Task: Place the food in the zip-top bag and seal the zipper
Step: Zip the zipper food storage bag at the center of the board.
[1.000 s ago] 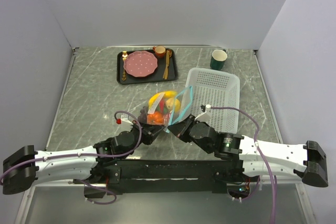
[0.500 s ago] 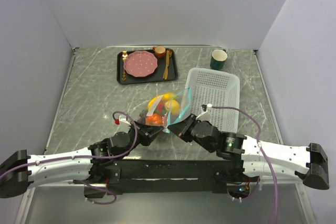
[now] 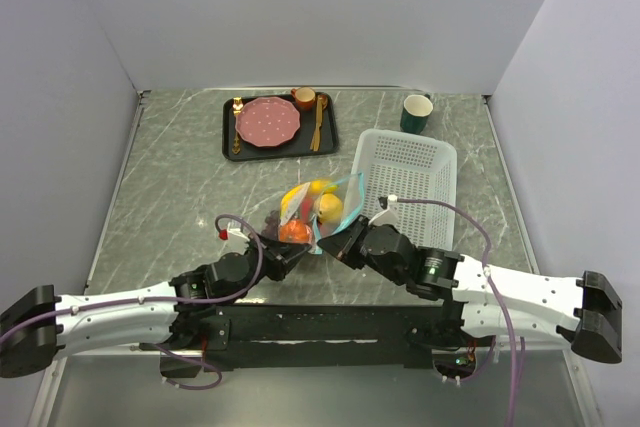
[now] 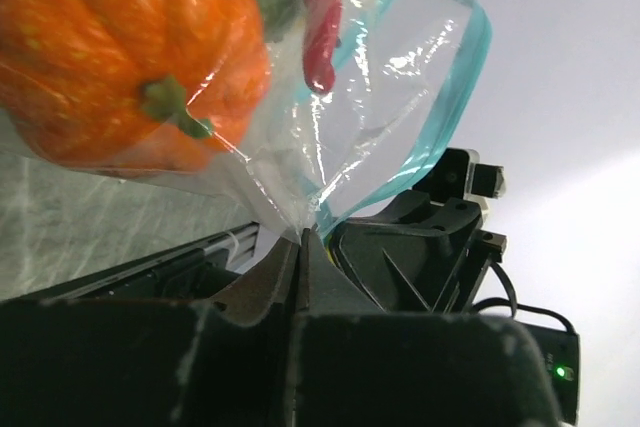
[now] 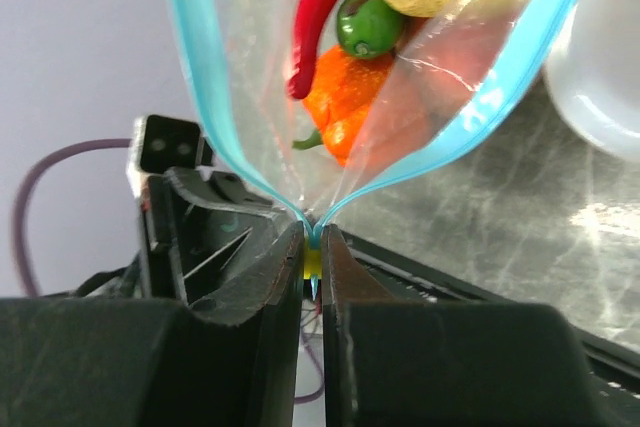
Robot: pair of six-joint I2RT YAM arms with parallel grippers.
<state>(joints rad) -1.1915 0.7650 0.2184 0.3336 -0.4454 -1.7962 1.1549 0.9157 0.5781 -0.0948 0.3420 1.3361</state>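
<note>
Zip-top bag (image 3: 346,197) still at the same height, chili (image 5: 322,2), orange fruit (image 4: 110,47) inside

— What colours are seen?
— White links and black joints on the left arm (image 3: 110,305) and right arm (image 3: 520,289); the left hand (image 4: 302,247) and right hand (image 5: 312,237) are black.
— Cables?
— A purple cable (image 3: 430,203) is looped over each.

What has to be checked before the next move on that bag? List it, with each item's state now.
1. Left gripper shut on the zip-top bag at its corner: ok.
2. Right gripper shut on the zipper where its two strips meet: ok.
3. Orange fruit and red chili inside the bag: ok.
4. Zipper sealed along its length: not ok, the strips stand apart.
5. Bag clear of the white basket: cannot tell.
</note>
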